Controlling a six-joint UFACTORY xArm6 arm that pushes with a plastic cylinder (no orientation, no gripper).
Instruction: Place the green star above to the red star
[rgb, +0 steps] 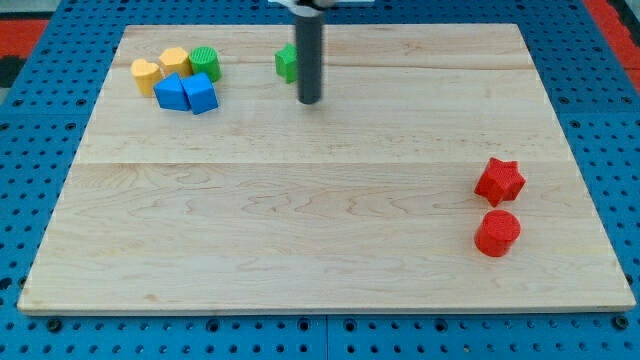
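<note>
The green star (286, 62) lies near the view's top, left of centre, partly hidden behind my rod. My tip (310, 100) rests on the board just to the right of and below the green star, close to it; I cannot tell if it touches. The red star (499, 180) lies far off at the view's right, below mid-height.
A red cylinder (496, 232) sits just below the red star. At the top left is a cluster: a yellow heart (146, 75), a yellow block (173, 61), a green cylinder (205, 63) and two blue blocks (172, 92) (201, 94). The wooden board (320, 250) lies on a blue pegboard.
</note>
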